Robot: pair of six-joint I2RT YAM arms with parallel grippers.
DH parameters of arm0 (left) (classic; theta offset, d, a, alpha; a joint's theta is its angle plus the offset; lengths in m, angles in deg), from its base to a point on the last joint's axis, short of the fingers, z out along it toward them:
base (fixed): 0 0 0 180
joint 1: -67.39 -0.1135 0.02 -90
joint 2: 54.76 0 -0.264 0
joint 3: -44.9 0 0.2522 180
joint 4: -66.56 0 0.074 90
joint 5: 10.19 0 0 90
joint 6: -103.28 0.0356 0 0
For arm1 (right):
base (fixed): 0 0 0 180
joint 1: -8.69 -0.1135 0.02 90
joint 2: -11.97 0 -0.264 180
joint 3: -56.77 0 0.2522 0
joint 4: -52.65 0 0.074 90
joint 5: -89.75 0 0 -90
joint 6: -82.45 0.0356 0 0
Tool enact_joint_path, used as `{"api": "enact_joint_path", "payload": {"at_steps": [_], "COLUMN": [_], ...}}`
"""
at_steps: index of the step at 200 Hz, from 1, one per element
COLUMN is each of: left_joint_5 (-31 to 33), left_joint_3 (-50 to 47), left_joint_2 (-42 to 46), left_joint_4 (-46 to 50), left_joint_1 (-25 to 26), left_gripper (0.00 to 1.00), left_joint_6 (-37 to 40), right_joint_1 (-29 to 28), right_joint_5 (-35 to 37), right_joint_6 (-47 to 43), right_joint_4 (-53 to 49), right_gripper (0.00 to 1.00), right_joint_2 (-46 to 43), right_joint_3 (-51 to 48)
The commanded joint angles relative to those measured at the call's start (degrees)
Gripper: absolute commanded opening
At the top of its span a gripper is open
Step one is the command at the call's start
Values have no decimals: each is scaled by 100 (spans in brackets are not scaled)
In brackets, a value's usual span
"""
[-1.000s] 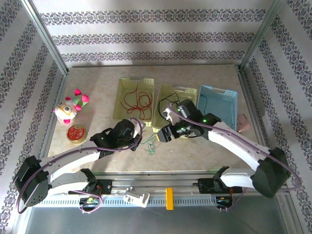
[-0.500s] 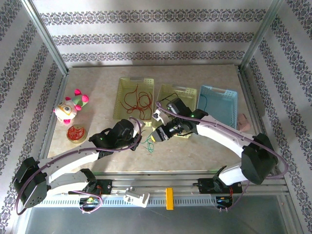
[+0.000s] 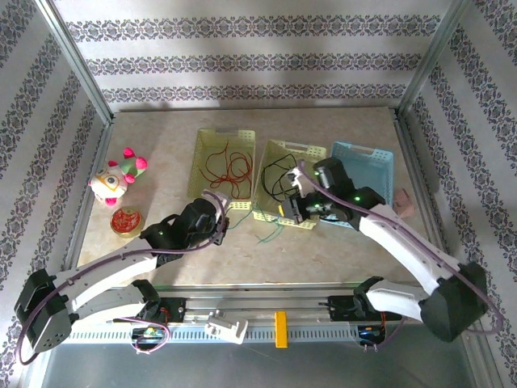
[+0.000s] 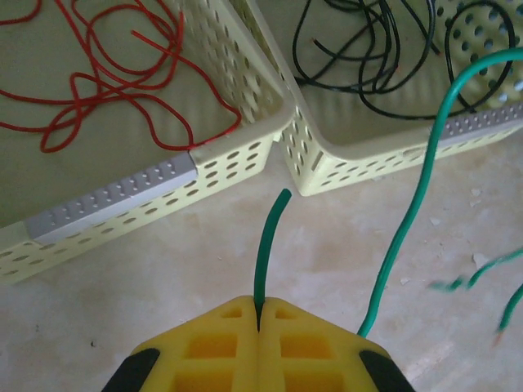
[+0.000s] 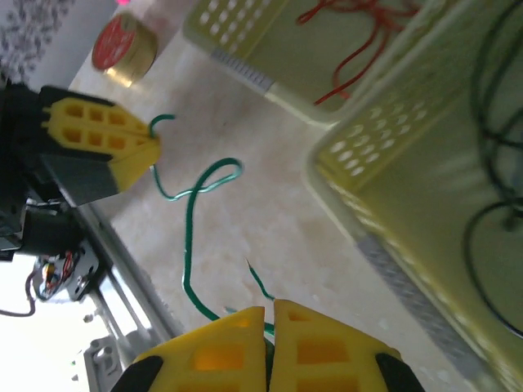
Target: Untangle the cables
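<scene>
L gripper (image 4: 258,318) is clamped tight, yellow pads pressed together w/ the green cable (image 4: 264,245) pinched in the seam. In the left wrist view a short stub sticks out toward 12 o'clock and ends just short of the gap btwn two yellow baskets. Another green stretch comes up from behind the pads at approx 1 o'clock & arcs off toward 2 o'clock, crossing in front of the middle basket (image 4: 368,159).

R gripper (image 5: 270,322) is closed too, pads nearly touching. In the right wrist view the green cable runs in under the pads from 10 o'clock and looks nipped there, tho the exact grip point is hidden. From there the strand climbs, makes one loop & reaches the L gripper at 10 o'clock of that view. So the cable spans both grippers above bare table (image 3: 161,137), on the 6 o'clock side of the baskets.

From the top cam:
- Red cables (image 3: 228,167) lie loose in the left basket (image 4: 114,196), approx 11 o'clock from table centre.
- Black cables (image 3: 279,174) lie in the middle basket, at 12–1 o'clock.
- Blue basket (image 3: 361,150) sits just beside the middle one, at 2 o'clock.
- Plush toy (image 3: 117,176) is at 9 o'clock near the table edge, w/ a red-gold tin (image 3: 125,220) just beside it on its 6 o'clock side.
- R gripper is at the middle basket's 6 o'clock wall. L gripper is near the left basket's 6 o'clock corner.
</scene>
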Motion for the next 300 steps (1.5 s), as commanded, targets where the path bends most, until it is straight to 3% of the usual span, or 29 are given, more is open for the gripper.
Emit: {"api": "enact_joint_path", "payload": {"at_steps": [1, 42, 75, 80, 106, 117, 140, 202, 211, 231, 300], "left_joint_5": [279, 186, -398, -486, -691, -757, -932, -1679, -1693, -1855, -2522], "left_joint_3": [-144, -154, -30, 13, 311, 426, 631, 1188, 1310, 1552, 2130], "left_joint_2": [243, 493, 418, 367, 115, 38, -48, -707, -882, -1269, -2212], "left_joint_4": [67, -29, -341, -373, -552, -661, -886, -1282, -1367, -1644, -2924], "left_joint_1": [-141, -297, -345, -342, -344, -345, -334, 24, 136, 285, 304], "left_gripper": [0, 0, 0, 5, 52, 61, 69, 78, 77, 64, 69], "left_joint_6": [-274, -384, -262, -237, -165, -139, -120, 256, 329, 404, 219], "right_joint_1": [427, 1078, 1308, 1307, 1310, 1317, 1318, 1306, 1287, 1232, 968], "right_joint_5": [257, 539, 26, -76, -365, -399, -402, -74, -77, -111, 44], "right_joint_6": [127, 454, 733, 785, 1185, 1335, 1657, 2788, 2860, 2875, 2899], "right_joint_4": [-155, 55, 452, 522, 974, 1149, 1473, 2419, 2472, 2469, 2415], "right_gripper": [0, 0, 0, 0, 0, 0, 0, 0, 0, 0, 0], "right_joint_2": [-439, -1028, -1198, -1189, -1166, -1178, -1193, -1190, -1170, -1114, -1194], "right_joint_3": [-206, -360, -304, -284, -263, -272, -272, -474, -475, -465, -553]}}
